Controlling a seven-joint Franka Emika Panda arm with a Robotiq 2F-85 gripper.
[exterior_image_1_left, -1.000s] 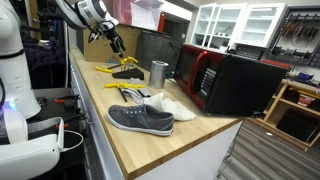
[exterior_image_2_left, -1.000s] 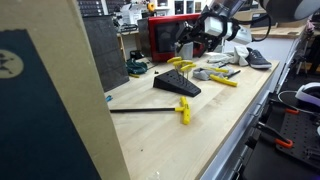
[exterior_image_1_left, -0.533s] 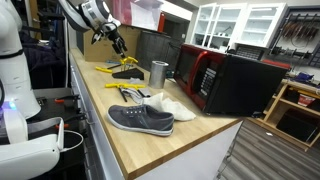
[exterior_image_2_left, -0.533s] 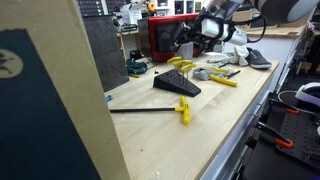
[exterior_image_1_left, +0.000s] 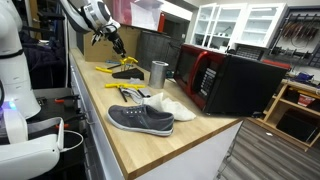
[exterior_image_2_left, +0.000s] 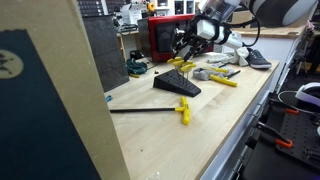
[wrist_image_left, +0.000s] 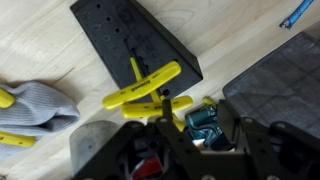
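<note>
My gripper (exterior_image_1_left: 117, 43) hangs in the air above a black wedge-shaped tool stand (exterior_image_1_left: 126, 73) near the far end of the wooden counter. It also shows in an exterior view (exterior_image_2_left: 186, 48) over the stand (exterior_image_2_left: 176, 85). In the wrist view the stand (wrist_image_left: 130, 40) holds yellow T-handle keys (wrist_image_left: 142, 88), which lie just ahead of my fingers (wrist_image_left: 197, 108). The fingers are spread and hold nothing. A teal object (wrist_image_left: 203, 120) on the counter shows between them.
A metal cup (exterior_image_1_left: 158, 72), yellow-handled pliers (exterior_image_1_left: 128, 90), a grey shoe (exterior_image_1_left: 140, 118) and a white cloth (exterior_image_1_left: 172, 106) sit along the counter. A red and black microwave (exterior_image_1_left: 225, 80) stands behind. A dark mesh box (exterior_image_2_left: 103, 50) is beside the stand.
My gripper has drifted slightly down and sideways over the tool stand. Nothing on the counter has moved.
</note>
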